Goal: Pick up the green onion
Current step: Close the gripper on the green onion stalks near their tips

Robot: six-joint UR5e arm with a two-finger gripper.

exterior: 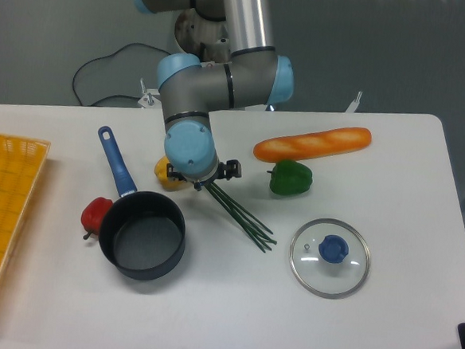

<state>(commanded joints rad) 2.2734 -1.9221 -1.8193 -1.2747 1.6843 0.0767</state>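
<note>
Bare table lies right of the green onion (242, 213), while the pot (143, 235) and a yellow item (166, 171) crowd its left end.

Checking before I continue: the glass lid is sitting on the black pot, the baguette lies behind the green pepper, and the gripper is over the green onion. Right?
Not quite. The camera view shows the glass lid lying on the table, right of the open black pot. The rest holds: baguette behind green pepper, gripper over green onion.
</note>
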